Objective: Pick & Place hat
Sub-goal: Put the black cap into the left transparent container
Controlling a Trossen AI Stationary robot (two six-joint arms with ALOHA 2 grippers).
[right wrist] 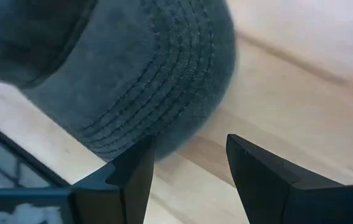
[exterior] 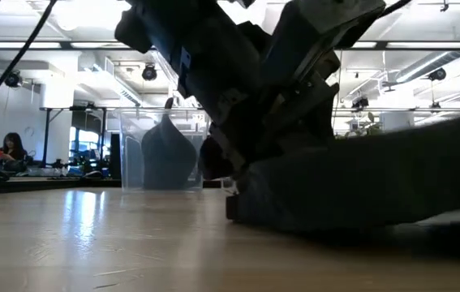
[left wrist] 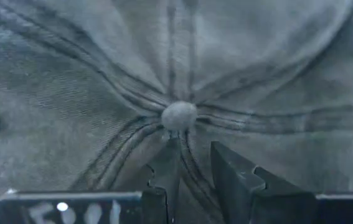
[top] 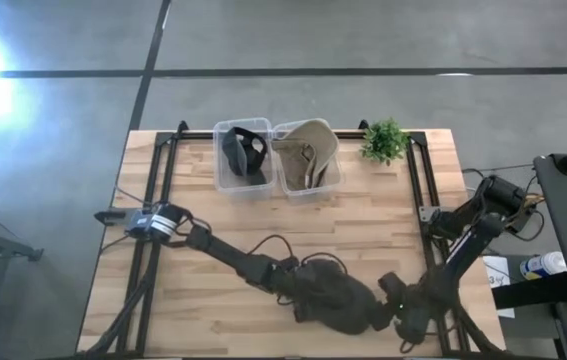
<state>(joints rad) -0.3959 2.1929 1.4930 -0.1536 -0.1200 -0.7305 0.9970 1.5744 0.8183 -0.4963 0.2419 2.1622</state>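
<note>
Left gripper (left wrist: 192, 168), fingers narrowly parted over the crown button of the dark cap (top: 348, 300) near the table's (top: 363, 215) front edge, may pinch only loose cloth and slip; right gripper (right wrist: 188, 165) gapes empty beside the brim; bins (top: 243, 158) stand at the rear edge, workshop beyond.

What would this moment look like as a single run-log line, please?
left gripper: narrowly open, over dark cap crown | right gripper: open at brim | table: near edge
</note>
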